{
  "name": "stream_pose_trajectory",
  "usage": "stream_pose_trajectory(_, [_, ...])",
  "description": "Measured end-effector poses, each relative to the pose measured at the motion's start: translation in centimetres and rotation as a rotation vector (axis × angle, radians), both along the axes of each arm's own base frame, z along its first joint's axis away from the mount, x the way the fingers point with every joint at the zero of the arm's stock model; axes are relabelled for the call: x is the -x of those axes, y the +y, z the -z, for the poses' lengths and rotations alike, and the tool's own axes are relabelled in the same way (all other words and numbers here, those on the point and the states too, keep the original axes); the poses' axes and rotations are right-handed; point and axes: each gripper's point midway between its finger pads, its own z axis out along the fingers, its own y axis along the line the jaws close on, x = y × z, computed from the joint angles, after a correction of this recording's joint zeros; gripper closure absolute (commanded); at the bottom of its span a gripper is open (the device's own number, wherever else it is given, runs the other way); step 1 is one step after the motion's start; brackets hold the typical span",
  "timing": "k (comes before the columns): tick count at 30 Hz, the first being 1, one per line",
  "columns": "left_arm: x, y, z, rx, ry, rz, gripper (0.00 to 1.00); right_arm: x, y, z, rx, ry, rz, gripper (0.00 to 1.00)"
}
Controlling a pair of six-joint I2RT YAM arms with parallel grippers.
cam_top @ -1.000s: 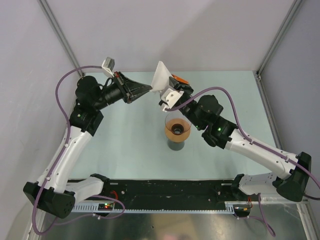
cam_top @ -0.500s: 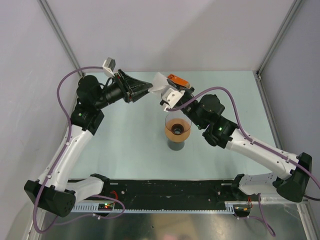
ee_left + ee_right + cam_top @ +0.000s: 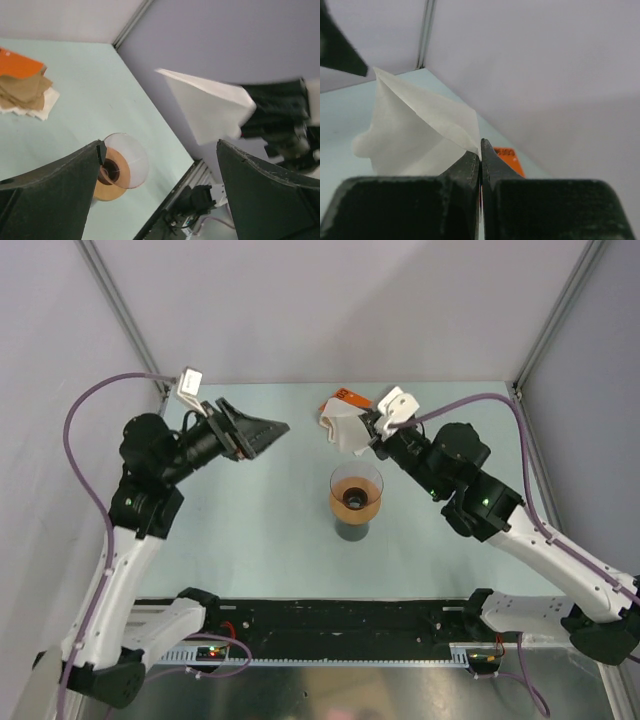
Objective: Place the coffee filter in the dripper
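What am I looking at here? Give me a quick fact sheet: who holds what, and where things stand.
Left gripper: open, holding nothing
Right gripper: shut on the coffee filter, held in the air
Dripper: sits on the dark cup between the arms, no filter in it
Orange pack: lies on the table, far side, beyond the filter
Task status: filter not yet in the dripper
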Motion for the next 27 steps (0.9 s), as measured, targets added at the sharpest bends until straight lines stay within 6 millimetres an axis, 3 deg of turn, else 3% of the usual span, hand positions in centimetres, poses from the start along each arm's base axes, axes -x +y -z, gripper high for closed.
stream_pose_trajectory(1, [0.4, 0.1, -0.4, -0.023, -0.042, -0.016, 0.0, -0.2, -0.1, 0.1, -0.026, 0.045, 0.009, 1.0])
stream_pose_trajectory(4, [3.3, -2.1, -1.5, -0.088, -0.16, 0.039, 0.01, -0.8, -0.4, 0.4, -0.098, 0.164, 0.037, 1.0])
stream_pose_trajectory(7, [4.0, -3.1, -2.5, -0.132, -0.233, 0.031, 0.03, -1.6, -0.3, 0.4, -0.16, 0.255, 0.083, 1.0])
stream_pose_trajectory(12, [2.8, -4.4, -3.4, -0.205, -0.292, -0.028, 0.11, -2.3, 0.1, 1.1, -0.218, 0.356, 0.158, 1.0])
stream_pose_trajectory(19, [1.0, -6.9, -1.5, -0.333, -0.285, -0.06, 0.15, -2.1, 0.2, 2.3, -0.227, 0.404, 0.202, 1.0])
stream_pose_trajectory(23, [0.7, -7.7, -1.4, -0.37, -0.302, -0.073, 0.16, -2.1, 0.2, 2.4, -0.232, 0.402, 0.223, 0.99])
stream_pose_trajectory(27, [0.6, -7.8, -1.6, -0.387, -0.315, -0.091, 0.29, -2.2, 0.5, 2.7, -0.227, 0.404, 0.232, 0.98])
